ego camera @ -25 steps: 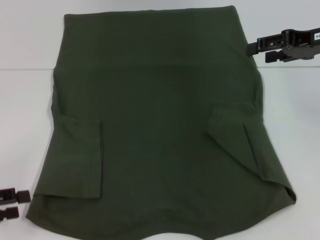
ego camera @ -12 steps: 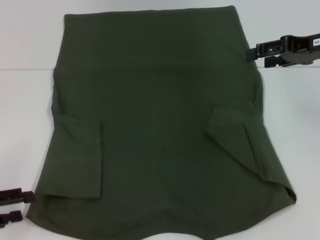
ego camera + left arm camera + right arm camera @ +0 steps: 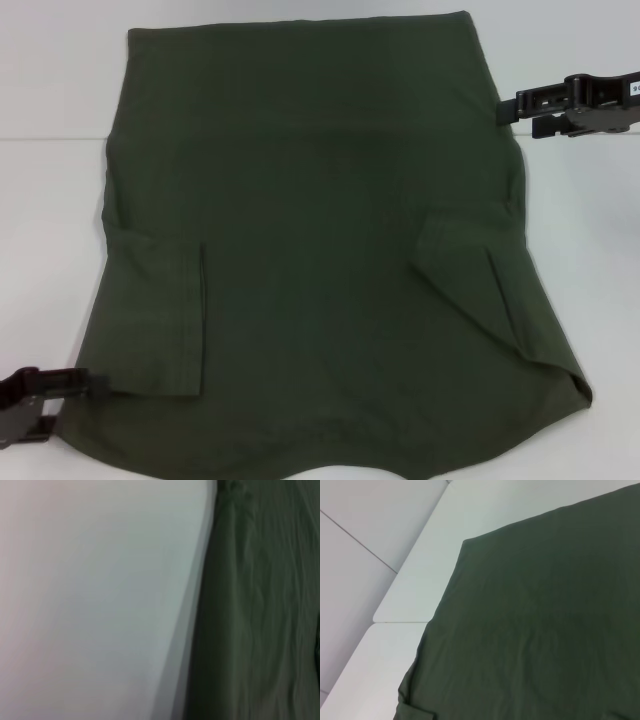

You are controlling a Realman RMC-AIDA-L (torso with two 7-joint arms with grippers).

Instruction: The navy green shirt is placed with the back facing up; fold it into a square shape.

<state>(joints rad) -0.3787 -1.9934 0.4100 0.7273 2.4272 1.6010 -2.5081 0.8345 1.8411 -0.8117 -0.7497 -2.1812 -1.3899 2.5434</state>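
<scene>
The navy green shirt (image 3: 320, 260) lies flat on the white table (image 3: 50, 250), plain side up, with both short sleeves folded inward onto the body. My left gripper (image 3: 70, 405) is open at the near left corner of the shirt, and its upper finger (image 3: 72, 381) reaches over the shirt's edge. My right gripper (image 3: 520, 113) is open just beside the far right edge of the shirt. In the left wrist view the shirt (image 3: 260, 605) edge runs along the table. The right wrist view shows the shirt (image 3: 535, 630) and its far corner.
A seam between two white table tops (image 3: 50, 138) runs across behind the shirt's left side; it also shows in the right wrist view as the seam (image 3: 400, 622). Bare white surface lies on both sides of the shirt.
My left gripper has moved right, from beside the shirt to its near left corner, its upper finger now over the edge. The right gripper has barely moved. The shirt has not moved.
</scene>
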